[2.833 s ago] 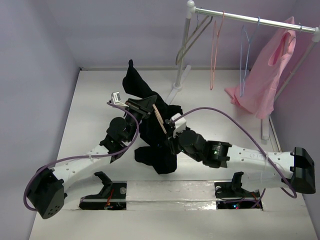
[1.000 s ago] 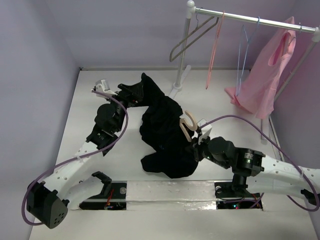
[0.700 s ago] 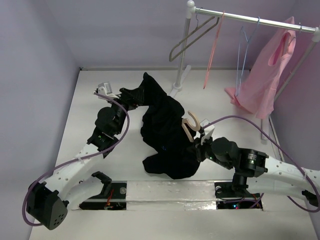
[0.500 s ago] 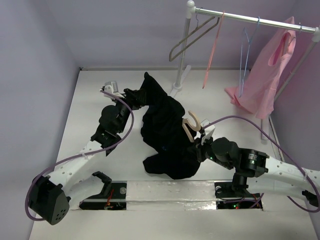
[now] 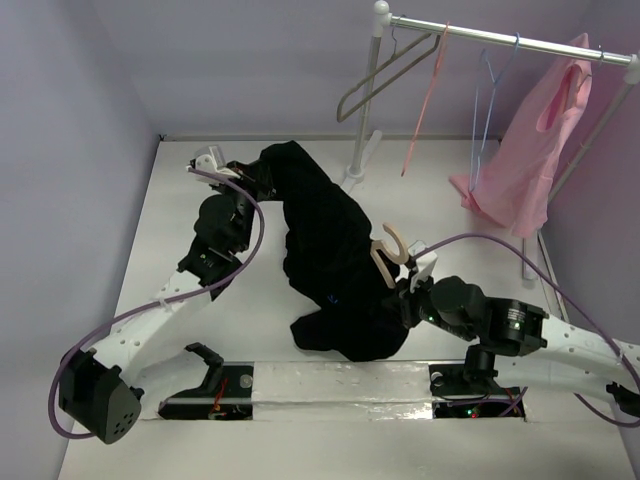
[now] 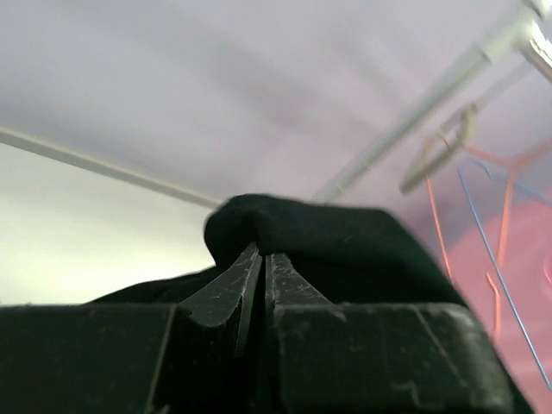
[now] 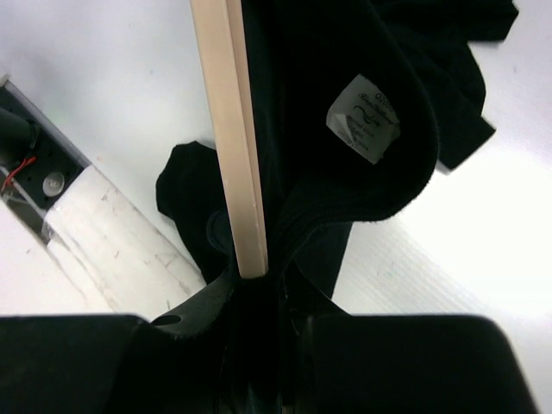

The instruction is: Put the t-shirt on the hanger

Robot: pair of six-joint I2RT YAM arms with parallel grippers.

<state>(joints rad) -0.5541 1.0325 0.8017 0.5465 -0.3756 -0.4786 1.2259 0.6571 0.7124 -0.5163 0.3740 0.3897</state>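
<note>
The black t-shirt [image 5: 325,235] hangs stretched between my two grippers above the table. My left gripper [image 5: 255,178] is shut on its upper fold [image 6: 328,241], high at the back left. My right gripper [image 5: 400,290] is shut on the tan wooden hanger [image 5: 388,250], whose curved hook sticks up beside the cloth. In the right wrist view the hanger's arm [image 7: 228,129] runs up from my gripper [image 7: 259,285] along the shirt's collar, next to a white label [image 7: 362,116]. The shirt's lower end [image 5: 350,335] droops to the table near the front edge.
A clothes rack [image 5: 500,40] stands at the back right, with a grey hanger [image 5: 375,85], a pink wire hanger [image 5: 420,110], a blue wire hanger [image 5: 480,95] and a pink garment [image 5: 530,160]. Its pole [image 5: 365,110] rises just behind the shirt. Purple walls enclose the table.
My left gripper has carried the shirt's top fold up and to the left, spreading the cloth. My right gripper with the hanger has drifted slightly right and down.
</note>
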